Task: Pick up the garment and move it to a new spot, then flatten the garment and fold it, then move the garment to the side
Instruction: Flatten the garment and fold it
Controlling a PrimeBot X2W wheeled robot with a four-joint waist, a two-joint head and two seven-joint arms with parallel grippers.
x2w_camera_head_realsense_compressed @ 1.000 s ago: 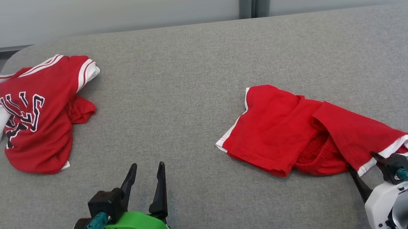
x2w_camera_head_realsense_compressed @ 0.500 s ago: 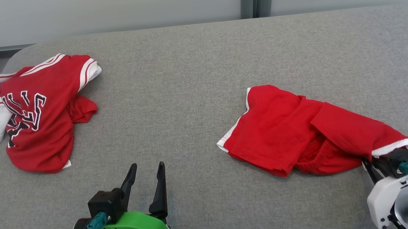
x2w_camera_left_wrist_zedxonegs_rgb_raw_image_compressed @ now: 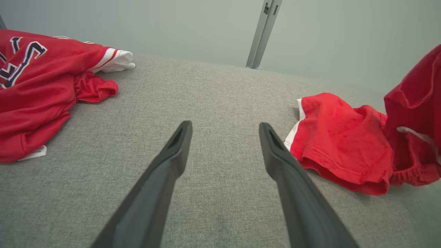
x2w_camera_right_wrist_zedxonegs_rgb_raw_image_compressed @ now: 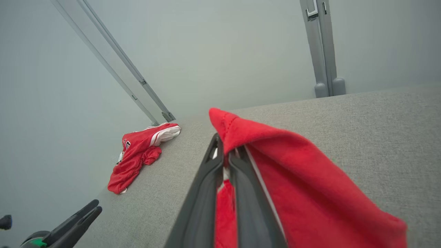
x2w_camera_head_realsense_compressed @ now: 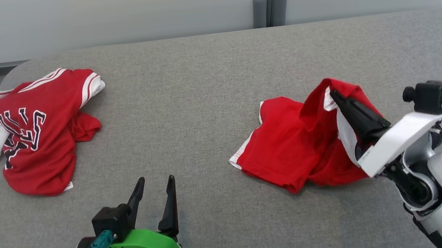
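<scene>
Head view: crumpled red cloth shorts with white trim [x2w_camera_head_realsense_compressed: 290, 149] at centre right of grey fabric counter [x2w_camera_head_realsense_compressed: 199, 80], long axis left–right; right gripper [x2w_camera_head_realsense_compressed: 335, 96] fingers pinch its raised right hem | Left wrist view: left gripper [x2w_camera_left_wrist_zedxonegs_rgb_raw_image_compressed: 225, 127] fingers wide, empty, shorts to right | Right wrist view: fingers closed on hem; right arm nearer.

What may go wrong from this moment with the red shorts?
The right jaws are shut on only one hem edge of the red shorts; this thin pinch may slip out. Most cloth lies bunched on the grey surface, so it may drag and crumple more.
</scene>
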